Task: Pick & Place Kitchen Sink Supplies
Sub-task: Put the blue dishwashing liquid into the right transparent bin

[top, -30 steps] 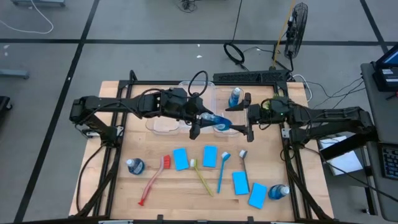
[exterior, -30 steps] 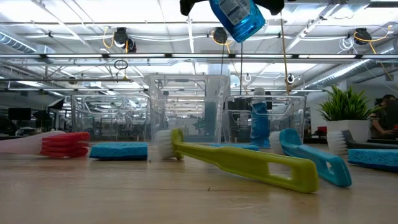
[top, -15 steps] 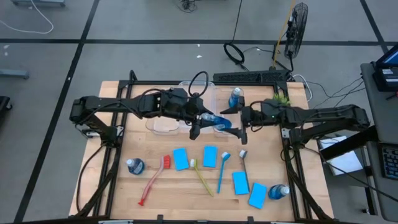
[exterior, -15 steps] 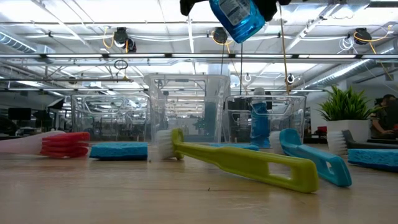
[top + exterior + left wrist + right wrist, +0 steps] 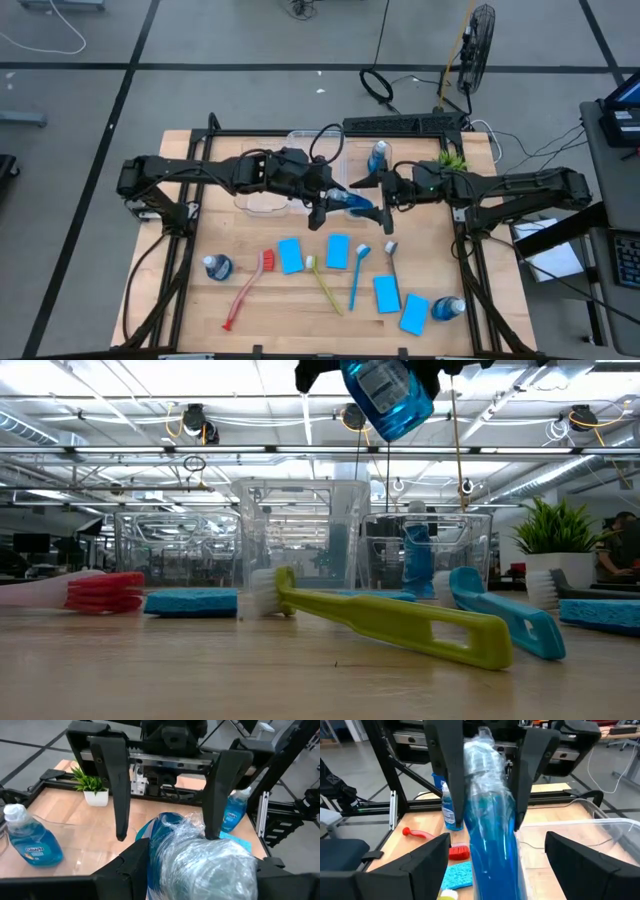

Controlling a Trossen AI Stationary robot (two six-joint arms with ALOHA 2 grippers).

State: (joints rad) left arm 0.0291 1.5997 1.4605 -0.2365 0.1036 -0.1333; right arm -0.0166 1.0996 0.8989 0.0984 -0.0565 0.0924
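Two hands meet over the surface [image 5: 200, 240]: my left hand [image 5: 325, 197] grips the blue bottle [image 5: 352, 203], which points sideways into my wide-open right hand [image 5: 383, 195].

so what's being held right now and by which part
The left hand grips the blue bottle at its neck end; the open right hand straddles its base end without closing.

The light wooden table [image 5: 240, 320] carries clear plastic bins [image 5: 265, 202] toward twelve o'clock, with long-handled brushes [image 5: 322, 284], flat light-blue sponges [image 5: 338, 251] and small blue bottles [image 5: 217, 267] toward six.
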